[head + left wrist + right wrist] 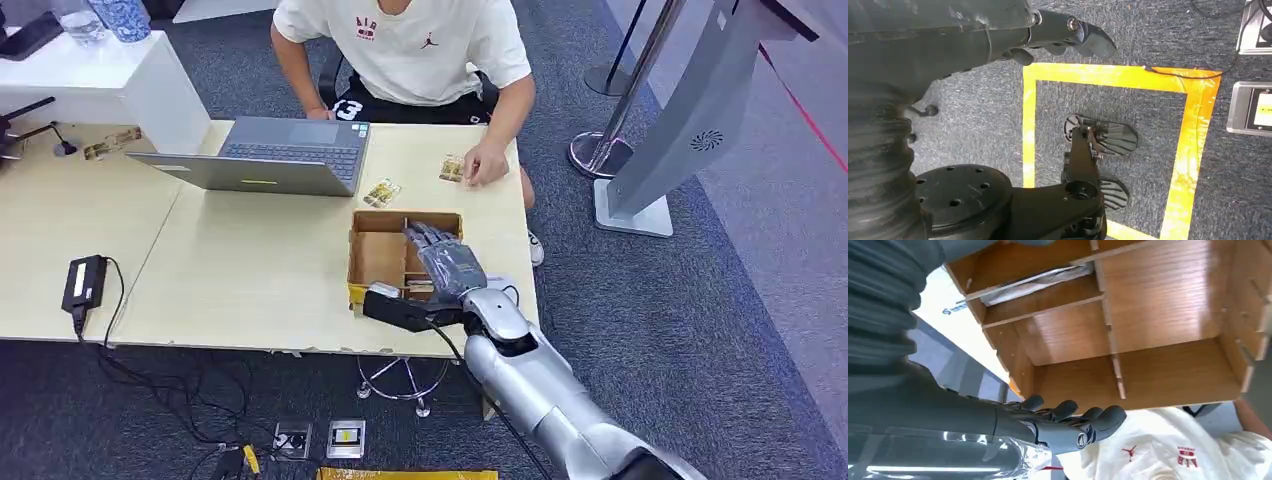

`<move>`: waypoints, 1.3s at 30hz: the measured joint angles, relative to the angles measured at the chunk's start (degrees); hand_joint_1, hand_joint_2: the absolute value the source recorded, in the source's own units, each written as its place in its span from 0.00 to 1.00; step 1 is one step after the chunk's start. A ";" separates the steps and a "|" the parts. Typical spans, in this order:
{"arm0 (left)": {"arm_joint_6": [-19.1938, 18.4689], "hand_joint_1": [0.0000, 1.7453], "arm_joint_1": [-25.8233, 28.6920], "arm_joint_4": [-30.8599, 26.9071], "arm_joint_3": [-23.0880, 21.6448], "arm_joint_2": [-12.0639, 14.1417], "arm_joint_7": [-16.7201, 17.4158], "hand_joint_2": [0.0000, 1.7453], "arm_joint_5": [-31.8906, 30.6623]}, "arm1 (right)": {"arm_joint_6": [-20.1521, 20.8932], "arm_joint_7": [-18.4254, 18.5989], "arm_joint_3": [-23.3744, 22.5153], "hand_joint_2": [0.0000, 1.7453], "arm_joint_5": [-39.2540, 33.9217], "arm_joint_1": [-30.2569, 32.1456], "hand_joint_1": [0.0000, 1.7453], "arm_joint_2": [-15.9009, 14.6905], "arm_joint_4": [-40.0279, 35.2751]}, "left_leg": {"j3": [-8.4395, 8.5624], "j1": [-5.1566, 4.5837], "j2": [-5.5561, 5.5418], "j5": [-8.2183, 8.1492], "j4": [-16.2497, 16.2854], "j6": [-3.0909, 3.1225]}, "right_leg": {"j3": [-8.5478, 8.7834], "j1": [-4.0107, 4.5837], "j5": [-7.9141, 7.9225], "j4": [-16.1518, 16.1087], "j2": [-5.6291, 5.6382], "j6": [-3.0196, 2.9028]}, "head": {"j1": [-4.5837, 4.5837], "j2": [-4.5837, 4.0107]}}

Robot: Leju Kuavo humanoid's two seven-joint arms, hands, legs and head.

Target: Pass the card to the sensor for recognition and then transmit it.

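One right hand [438, 262], fingers extended and holding nothing, hovers over the wooden box [378, 258] at the tabletop's [250, 270] near right corner; left hand [1068, 35] hangs empty.

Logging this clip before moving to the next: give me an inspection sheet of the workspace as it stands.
Surface: pale wooden table, two tops joined.
Job's things: open compartmented wooden box at the near edge; small printed cards beyond it, another under a person's hand. Sensor: cannot tell.
Clutter: grey laptop, black power adapter.
Hands: right hand over the box, fingers extended, holding nothing seen; left hand hanging above the carpet.
Cables: black leads trailing to floor sockets.
Surroundings: seated person in a cream shirt, grey kiosk stand, yellow floor tape.
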 joint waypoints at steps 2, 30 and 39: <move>0.00 0.00 0.04 0.00 0.00 0.00 0.00 1.00 0.02 | 0.02 0.67 0.00 1.00 0.31 0.02 0.13 -0.17 0.17 | -0.01 0.00 0.00 0.00 0.00 0.00 | -0.01 0.00 0.00 0.00 0.00 0.00 | 0.00 0.02; 0.02 0.00 0.37 0.02 0.02 0.68 -0.22 1.00 0.61 | 0.59 1.33 -1.81 1.00 1.94 1.38 0.91 -1.99 -0.83 | 0.01 0.00 0.01 0.00 0.00 0.00 | -0.01 0.00 0.00 0.00 0.01 0.00 | 0.00 0.00; 0.02 0.00 0.47 0.02 0.02 0.81 -0.98 1.00 1.01 | 1.40 -0.33 -2.43 1.00 1.79 1.56 0.88 -2.84 -2.86 | 0.00 0.00 0.01 0.00 0.00 0.00 | -0.02 0.00 0.00 0.00 0.01 0.00 | 0.00 0.02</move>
